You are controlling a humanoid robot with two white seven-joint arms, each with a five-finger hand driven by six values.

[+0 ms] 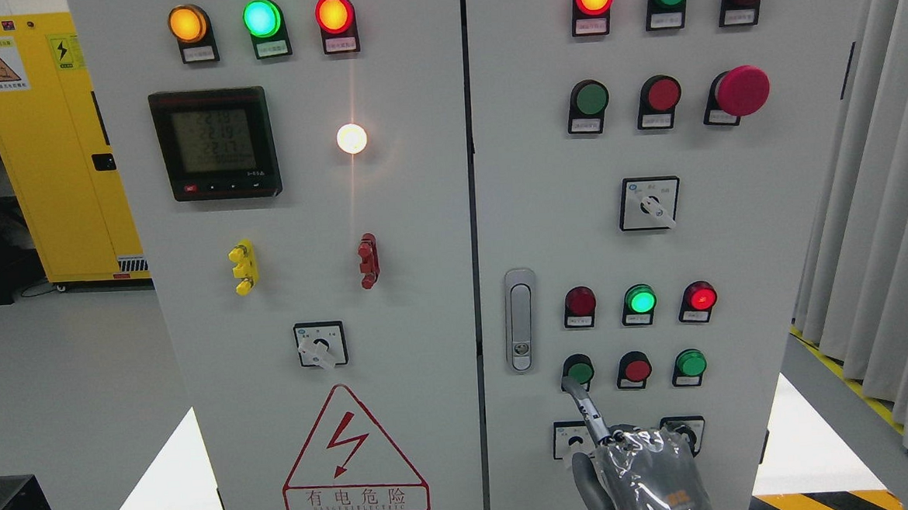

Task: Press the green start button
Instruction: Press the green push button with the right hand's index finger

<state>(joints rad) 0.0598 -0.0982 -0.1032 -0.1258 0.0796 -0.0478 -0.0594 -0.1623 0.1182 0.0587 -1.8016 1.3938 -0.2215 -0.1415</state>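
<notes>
Where the view begins, far left of the door handle (520, 320): a yellow cabinet (44, 152) stands on the floor behind the grey panel.
Meter (215, 143): a black display on the left door, well to the left of the door handle and higher than it.
Warning triangle (353, 451): a red sign with a lightning mark, to the left of the door handle and lower.
Green start button (579, 372): on the right door, just to the right of the door handle and a little below its lower end; it is the first of a row of three buttons, with a red one and another green one after it.
Right hand (644, 470): it comes up from the bottom edge, below and to the right of the door handle, in a grey glove. It holds nothing.
Index finger (586, 411): stretched up and to the left, with its tip at the lower edge of the green start button; the other fingers seem curled in.
Curtain (872, 225): grey folds, far to the right of the door handle.
</notes>
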